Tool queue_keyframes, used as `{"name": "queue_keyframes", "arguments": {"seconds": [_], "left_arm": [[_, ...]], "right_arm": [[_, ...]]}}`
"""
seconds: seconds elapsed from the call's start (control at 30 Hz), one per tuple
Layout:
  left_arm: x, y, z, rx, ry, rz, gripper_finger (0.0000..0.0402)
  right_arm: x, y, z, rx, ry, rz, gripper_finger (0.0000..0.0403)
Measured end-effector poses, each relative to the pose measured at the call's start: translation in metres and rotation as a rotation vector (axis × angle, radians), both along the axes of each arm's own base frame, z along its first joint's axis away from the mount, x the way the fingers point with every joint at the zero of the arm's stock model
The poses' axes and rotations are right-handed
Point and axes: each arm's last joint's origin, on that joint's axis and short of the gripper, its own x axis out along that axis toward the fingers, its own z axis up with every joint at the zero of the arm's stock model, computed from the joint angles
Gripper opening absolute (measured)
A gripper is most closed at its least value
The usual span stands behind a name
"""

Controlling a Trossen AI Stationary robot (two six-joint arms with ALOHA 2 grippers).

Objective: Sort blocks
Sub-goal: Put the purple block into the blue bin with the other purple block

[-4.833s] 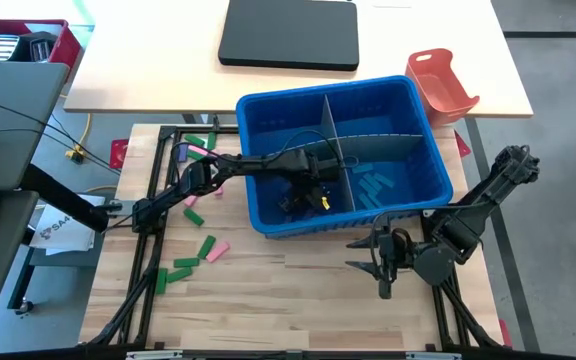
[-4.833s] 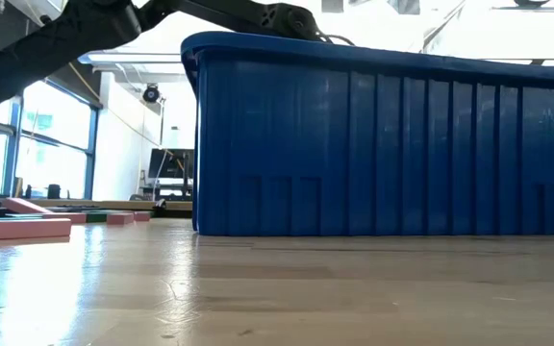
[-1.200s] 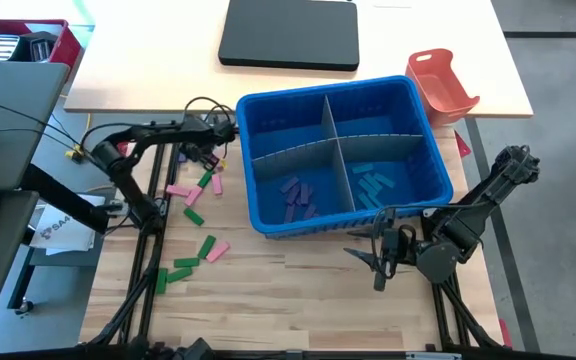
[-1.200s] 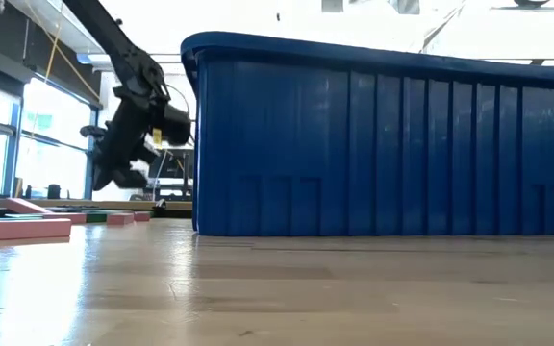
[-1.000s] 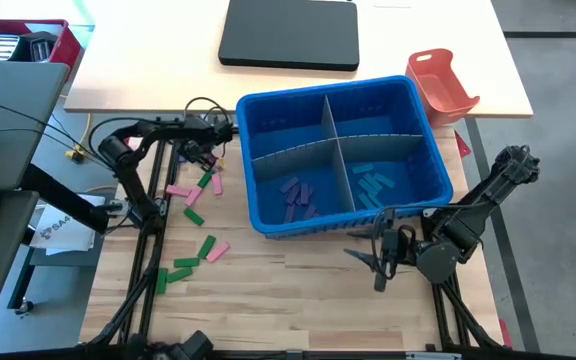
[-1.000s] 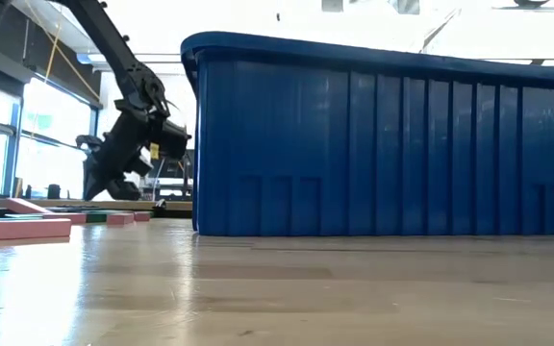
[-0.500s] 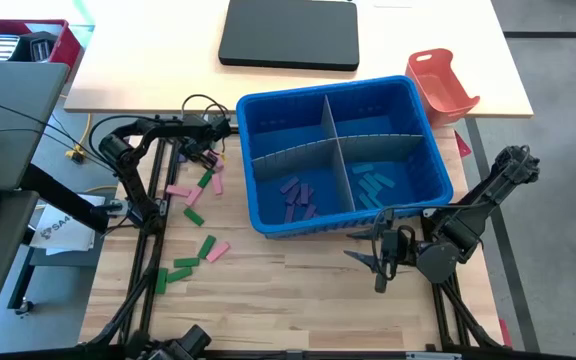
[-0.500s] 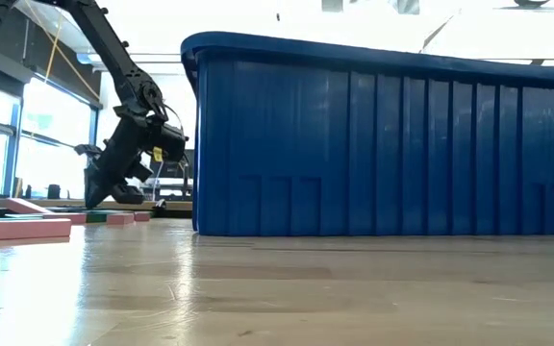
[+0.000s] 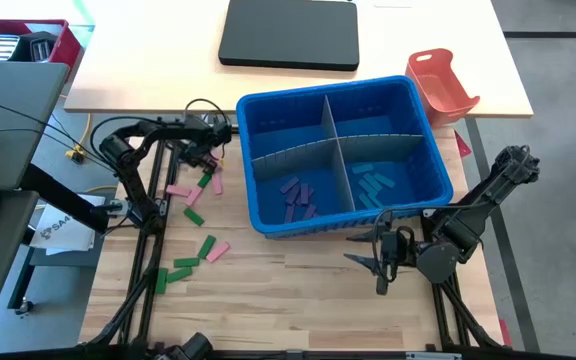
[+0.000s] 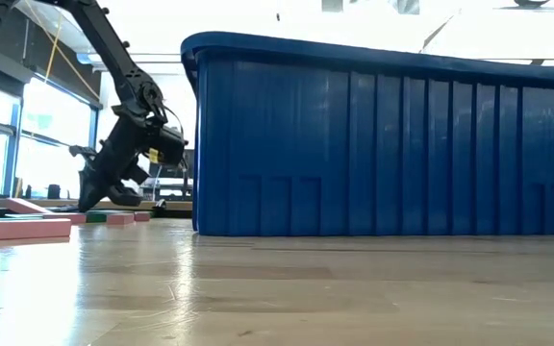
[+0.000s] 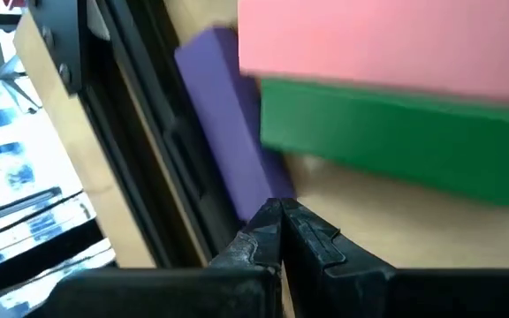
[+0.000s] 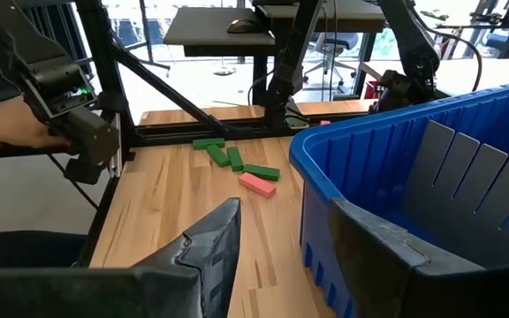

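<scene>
L gripper (image 9: pixel 200 160) shut, empty, tip by purple block (image 11: pixel 228 124) nr table's (image 9: pixel 298 290) far-left edge; ~10 loose blocks (image 9: pixel 194 216) left of bin (image 9: pixel 343 150); R gripper (image 9: pixel 380 262) part-open, empty, front edge; front bare.

Glossy plastic bin (image 9: pixel 423 185), wood tabletop (image 9: pixel 288 290)

Seen from overhead, the whole table and the blue bin (image 9: pixel 340 155); from table height, that bin's wall (image 10: pixel 383 144) close up. The left wrist camera sits almost against the blocks (image 11: pixel 396 141); the right wrist camera looks across the bin's rim (image 12: pixel 387 132).
</scene>
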Motion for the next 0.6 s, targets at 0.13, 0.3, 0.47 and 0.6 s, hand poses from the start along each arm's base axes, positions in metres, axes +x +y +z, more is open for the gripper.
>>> {"name": "queue_keyframes", "arguments": {"seconds": [0.13, 0.3, 0.47, 0.6], "left_arm": [[0.001, -0.003, 0.001, 0.020, 0.036, -0.007, 0.0000], [-0.001, 0.006, 0.000, 0.076, 0.010, 0.008, 0.0000], [-0.001, 0.007, 0.000, 0.096, 0.011, 0.015, 0.0000], [-0.001, 0.007, 0.000, 0.096, 0.010, 0.015, 0.0000]], "right_arm": [[0.000, 0.000, 0.000, -0.008, -0.002, -0.009, 0.0169], [0.000, -0.001, 0.000, -0.004, -0.005, -0.017, 0.0169], [0.000, 0.000, 0.000, 0.000, -0.002, -0.005, 0.0169], [0.000, 0.000, 0.000, 0.002, 0.000, -0.001, 0.0169]]}}
